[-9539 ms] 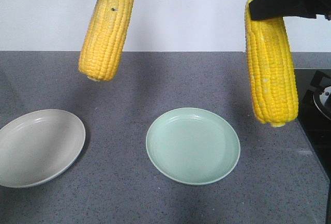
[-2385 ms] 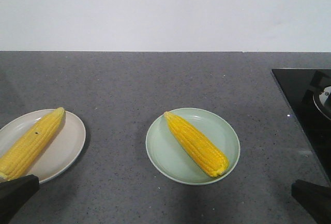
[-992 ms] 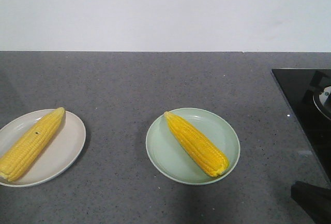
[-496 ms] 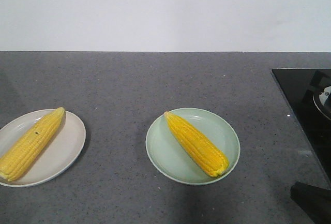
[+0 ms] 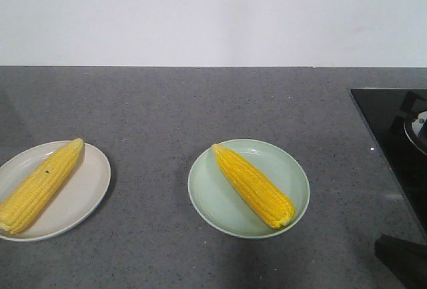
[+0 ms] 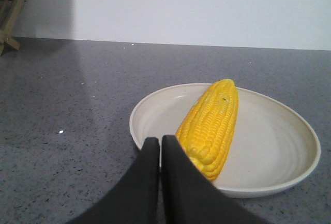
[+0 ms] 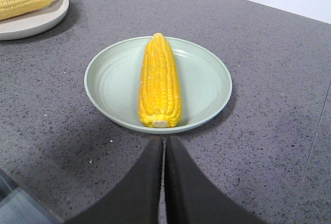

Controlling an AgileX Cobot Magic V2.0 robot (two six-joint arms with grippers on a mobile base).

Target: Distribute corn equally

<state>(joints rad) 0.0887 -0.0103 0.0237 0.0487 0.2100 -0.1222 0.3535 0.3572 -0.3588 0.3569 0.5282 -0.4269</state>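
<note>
Both pincers, left pincer [image 6: 160,144] and right pincer [image 7: 165,142], pressed closed and empty, near bright-yellow corn cobs [image 5: 253,185] on round plates [image 5: 293,169].

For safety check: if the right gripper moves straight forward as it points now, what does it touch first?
Probably the near rim of the pale green round plate, then the yellow corn cob's blunt end; height is unclear. The right gripper is shut.

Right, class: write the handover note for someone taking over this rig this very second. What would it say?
Left gripper: fingers shut, empty, just short of the beige plate.
Right gripper: fingers shut, empty, in front of the green plate.
One corn cob lies on the beige plate, one corn cob on the green plate.
Done: the corn is shared one per plate.
Left: seemingly nothing; no other corn is visible.
</note>
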